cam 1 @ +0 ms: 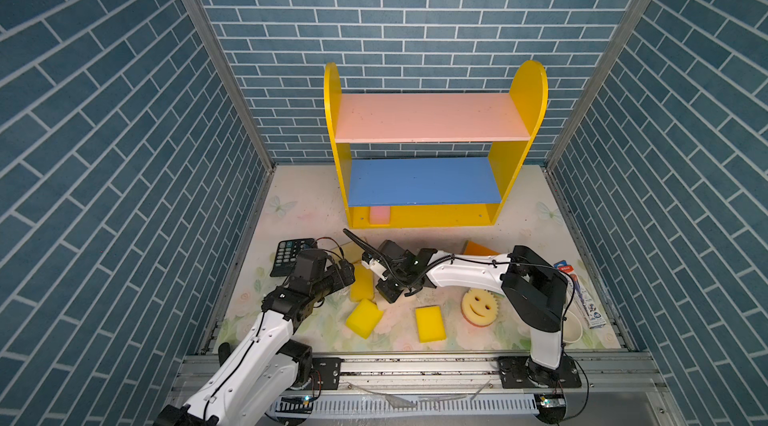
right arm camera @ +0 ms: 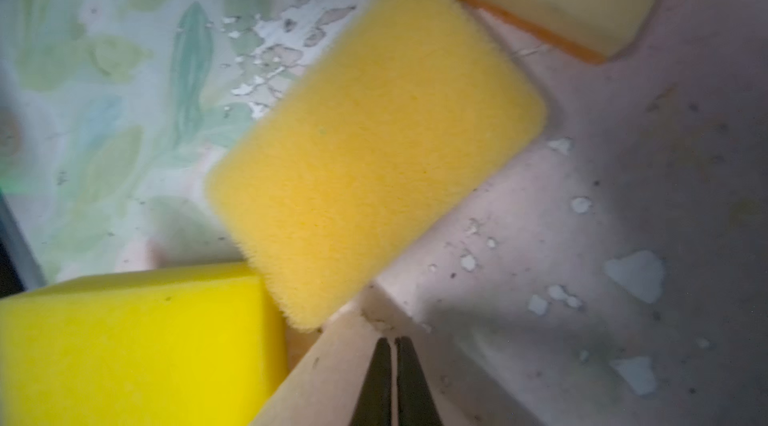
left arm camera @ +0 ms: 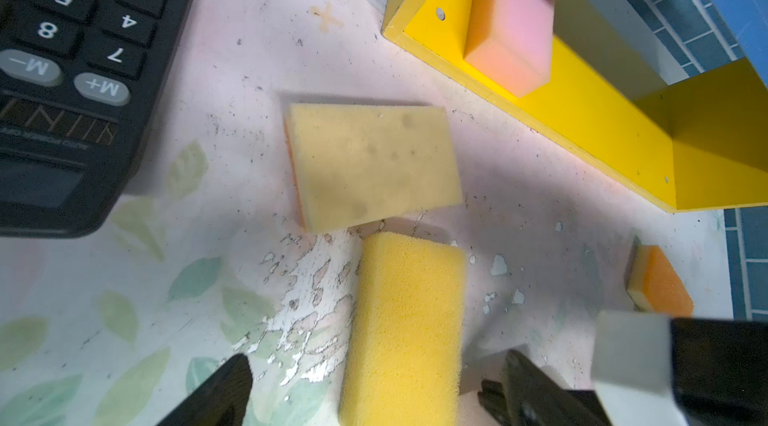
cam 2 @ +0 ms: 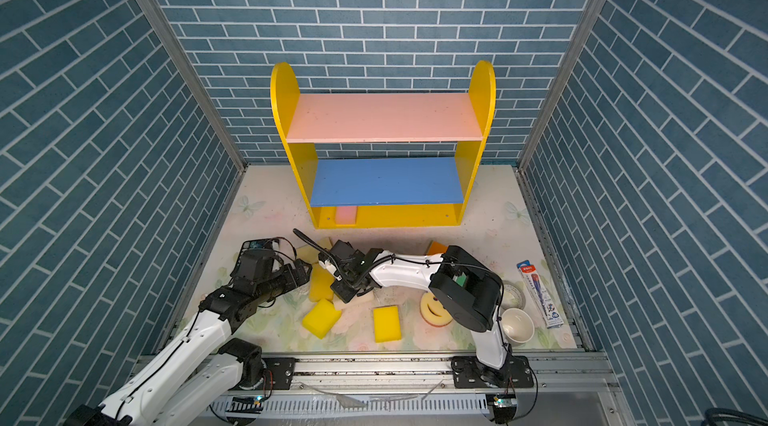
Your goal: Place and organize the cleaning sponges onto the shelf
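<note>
The shelf (cam 1: 449,216) stands at the back with a pink sponge (cam 1: 380,214) on its yellow base. My left gripper (left arm camera: 378,386) is open, its fingers on either side of a yellow sponge (left arm camera: 407,320) lying on the mat. My right gripper (right arm camera: 392,341) is shut above a whitish sponge (right arm camera: 332,378), with nothing between its tips. A tan sponge (left arm camera: 374,162) and an orange one (left arm camera: 665,282) lie nearer the shelf. Two more yellow sponges (cam 1: 364,318) (cam 1: 430,323) and the smiley sponge (cam 1: 480,306) sit near the front.
A black calculator (cam 1: 289,255) lies at the left beside my left arm. At the right edge are a white cup (cam 2: 517,326), a tape roll (cam 2: 513,295) and a long packaged item (cam 2: 540,295). Blue brick walls close in three sides.
</note>
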